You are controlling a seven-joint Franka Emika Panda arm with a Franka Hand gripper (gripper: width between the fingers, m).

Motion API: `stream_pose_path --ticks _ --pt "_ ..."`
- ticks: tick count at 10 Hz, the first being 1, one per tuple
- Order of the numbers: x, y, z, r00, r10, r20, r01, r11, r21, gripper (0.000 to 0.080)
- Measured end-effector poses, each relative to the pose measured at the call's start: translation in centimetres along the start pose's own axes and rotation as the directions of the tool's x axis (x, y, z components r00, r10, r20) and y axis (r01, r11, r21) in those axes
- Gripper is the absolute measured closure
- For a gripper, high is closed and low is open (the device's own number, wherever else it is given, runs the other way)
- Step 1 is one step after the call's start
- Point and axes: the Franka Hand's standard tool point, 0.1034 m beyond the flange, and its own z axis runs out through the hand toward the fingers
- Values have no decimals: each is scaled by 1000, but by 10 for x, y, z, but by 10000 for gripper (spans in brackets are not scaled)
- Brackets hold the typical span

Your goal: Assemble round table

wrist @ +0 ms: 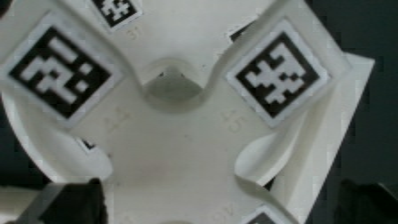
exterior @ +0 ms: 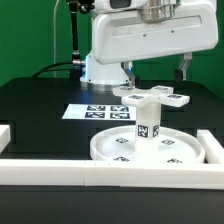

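The white rimmed disc [exterior: 103, 150] lies flat near the front wall. The short tagged cylinder leg [exterior: 148, 128] stands upright on its middle. The cross-shaped foot [exterior: 155, 97] sits level on top of the leg. My gripper [exterior: 156, 78] hangs just above the foot, open, with one dark finger on each side. In the wrist view the foot [wrist: 178, 140] fills the picture, with tags on its arms and a rounded notch between two of them. My gripper [wrist: 214, 198] straddles it, and its dark fingertips [wrist: 68, 195] show at the edge, holding nothing.
The marker board [exterior: 95, 111] lies on the black table behind the disc. Long white border walls run along the front [exterior: 100, 172], the exterior view's left [exterior: 5, 135] and right [exterior: 212, 148]. The robot base [exterior: 105, 68] stands at the back.
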Motion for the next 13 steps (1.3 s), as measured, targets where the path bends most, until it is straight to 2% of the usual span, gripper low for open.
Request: stream_pose_path --ticks 5,6,7,8,10,13 --pt "-2 4 1 958 -286 3 286 958 -1 150" --pt "0 7 0 909 -417 -1 417 909 -19 150" --pt "2 11 0 830 -558 -10 557 829 -51 150" --pt "2 10 1 774 -634 1 632 772 -63 150" --pt "3 11 0 632 -774 40 774 629 -72 150" --pt "1 16 1 501 -863 65 865 497 -66 150"
